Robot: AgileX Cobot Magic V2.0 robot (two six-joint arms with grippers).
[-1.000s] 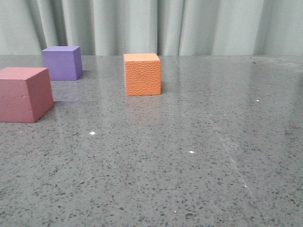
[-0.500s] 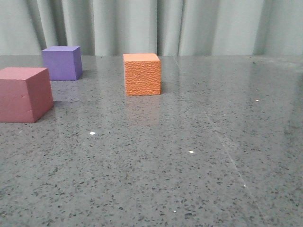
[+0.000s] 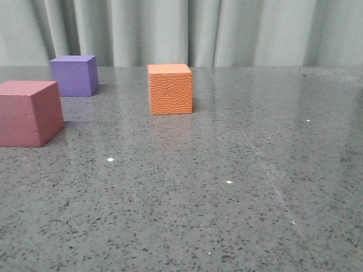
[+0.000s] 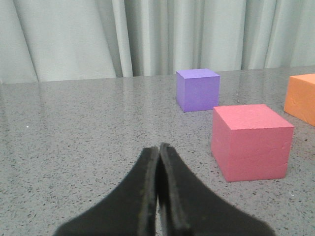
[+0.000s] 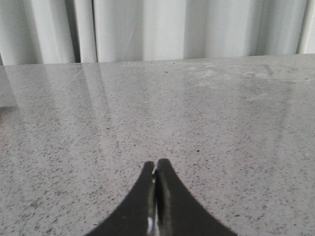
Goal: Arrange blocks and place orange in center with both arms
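Orange cube [image 3: 170,89] standing free on grey table [image 3: 227,187], ungrasped. Purple cube [image 3: 74,75] well left of orange cube, slightly farther back; pink-red cube [image 3: 29,113] left of it, nearer. Left gripper [image 4: 158,150] clenched, grasping nothing. Right gripper [image 5: 156,166] clenched too, also grasping nothing.

Speckled grey table [image 3: 227,198] — pale pleated curtain [image 3: 170,28] behind

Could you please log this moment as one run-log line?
left gripper shut, empty | right gripper shut, empty | pink-red, purple, orange cube untouched
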